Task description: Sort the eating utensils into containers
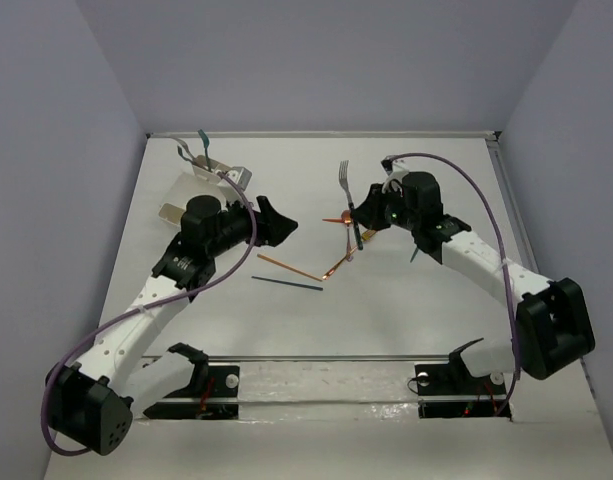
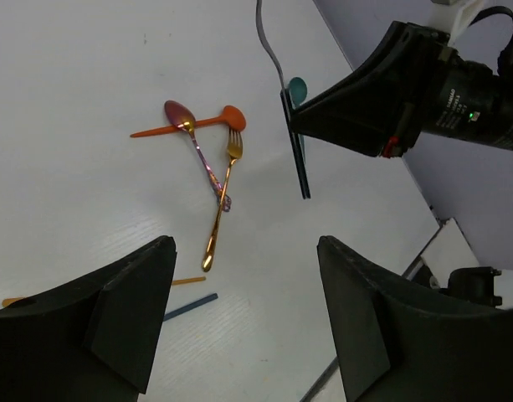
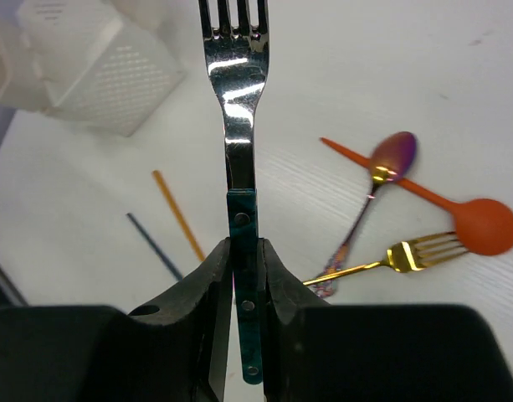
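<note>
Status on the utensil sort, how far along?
Done: two utensils already stick out of the containers. In hand: right pincer grips a teal-handled fork; left pincer open, empty. Left on table: orange spoon, iridescent spoon, gold fork, teal spoon, orange stick, blue stick.

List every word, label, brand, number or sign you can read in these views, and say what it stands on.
None: no text can be read in any view.
The fork clamped in the right gripper shows no stamp or brand.
The containers show a dotted texture but no label.
The green light on the right arm is a lamp, not a sign.
</note>
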You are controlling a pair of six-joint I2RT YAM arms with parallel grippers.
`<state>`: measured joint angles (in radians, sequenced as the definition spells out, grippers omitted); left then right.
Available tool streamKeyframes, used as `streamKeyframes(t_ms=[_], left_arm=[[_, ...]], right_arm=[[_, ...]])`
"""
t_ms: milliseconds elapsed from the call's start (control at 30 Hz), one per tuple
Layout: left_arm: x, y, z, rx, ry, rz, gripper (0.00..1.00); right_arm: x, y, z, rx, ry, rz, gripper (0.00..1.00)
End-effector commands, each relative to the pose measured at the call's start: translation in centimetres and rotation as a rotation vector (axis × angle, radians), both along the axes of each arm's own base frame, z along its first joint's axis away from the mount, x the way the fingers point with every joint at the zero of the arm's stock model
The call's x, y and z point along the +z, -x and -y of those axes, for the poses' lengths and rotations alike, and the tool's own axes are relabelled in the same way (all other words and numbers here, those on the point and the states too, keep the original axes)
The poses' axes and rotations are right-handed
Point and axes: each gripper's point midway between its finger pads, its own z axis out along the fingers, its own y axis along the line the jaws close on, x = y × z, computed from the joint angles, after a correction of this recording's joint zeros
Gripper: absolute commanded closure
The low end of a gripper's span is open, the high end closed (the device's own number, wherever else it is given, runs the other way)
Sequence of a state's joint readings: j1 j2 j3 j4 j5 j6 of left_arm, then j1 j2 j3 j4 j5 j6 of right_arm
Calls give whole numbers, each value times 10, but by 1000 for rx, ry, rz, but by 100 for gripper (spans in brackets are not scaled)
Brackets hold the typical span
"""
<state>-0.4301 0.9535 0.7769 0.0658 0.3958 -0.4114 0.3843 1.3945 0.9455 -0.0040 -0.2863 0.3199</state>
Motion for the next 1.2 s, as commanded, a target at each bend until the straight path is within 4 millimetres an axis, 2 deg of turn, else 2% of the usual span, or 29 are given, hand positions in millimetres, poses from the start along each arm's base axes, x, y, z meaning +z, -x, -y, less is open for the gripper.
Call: streamKeyframes(t_ms=[0, 33, 133, 200, 300, 467, 700, 800, 967, 1167], left_arm=[[47, -1, 22, -54, 159, 19, 32], [60, -6, 22, -43, 168, 37, 31], [71, -11, 28, -22, 173, 41, 31], [70, -11, 35, -28, 163, 21, 30], [68, -16, 33, -2, 149, 9, 30], [80, -24, 36, 13, 127, 17, 30], [67, -31, 45, 21, 104, -5, 30], [65, -26, 60, -36, 123, -9, 30], [54, -29, 71, -32, 96, -26, 31], [42, -34, 89, -12, 77, -28, 39]], right_arm=[[62, 20, -41, 127, -163, 145, 99], [69, 27, -50, 159, -193, 146, 99], [86, 37, -61, 199, -225, 176, 99], [92, 42, -66, 218, -234, 186, 99], [96, 47, -73, 237, -248, 187, 99], [106, 54, -81, 264, -280, 201, 99], [110, 59, -89, 290, -292, 208, 99], [107, 61, -93, 297, -291, 200, 99], [107, 63, -96, 304, -293, 202, 99], [103, 64, -103, 315, -293, 190, 99]])
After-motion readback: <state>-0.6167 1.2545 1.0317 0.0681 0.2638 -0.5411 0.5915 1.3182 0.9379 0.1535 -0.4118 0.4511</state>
